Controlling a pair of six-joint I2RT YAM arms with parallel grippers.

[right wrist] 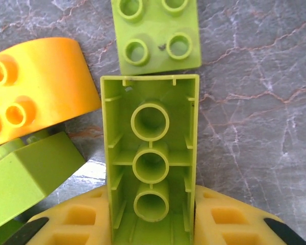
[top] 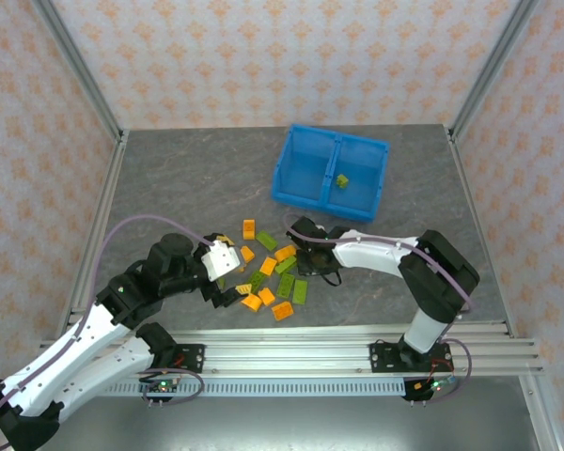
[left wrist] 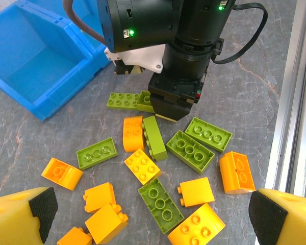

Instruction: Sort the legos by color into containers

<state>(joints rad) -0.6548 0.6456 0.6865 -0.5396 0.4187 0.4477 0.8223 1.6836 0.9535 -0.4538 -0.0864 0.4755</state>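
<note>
Green is the brick [right wrist: 150,153] that my right gripper [right wrist: 152,227] is pinching: it sits between the two yellow fingers [right wrist: 66,224] with its hollow underside turned to the wrist camera, three round tubes in a row, and the fingers press on its long sides. Whether it is lifted off the grey surface [right wrist: 255,102] I cannot tell. Just past the far end of this brick, ahead of the gripper, lies a second green brick [right wrist: 155,35] with its studs up. An orange brick [right wrist: 35,87] lies to the left of the fingers in that view, and nearer to them on the same side is another green one [right wrist: 25,178]. My left gripper [left wrist: 148,214] is spread wide, its fingers [left wrist: 20,214] at the two lower corners of its wrist view and holding nothing. Below and ahead of it the orange and green bricks [left wrist: 143,166] lie scattered close together, some touching. The blue bin [top: 291,193] stands beyond the right gripper [top: 301,233], apart from the pile, and one small yellow-green brick [top: 341,179] lies in its right compartment [top: 362,164].
</note>
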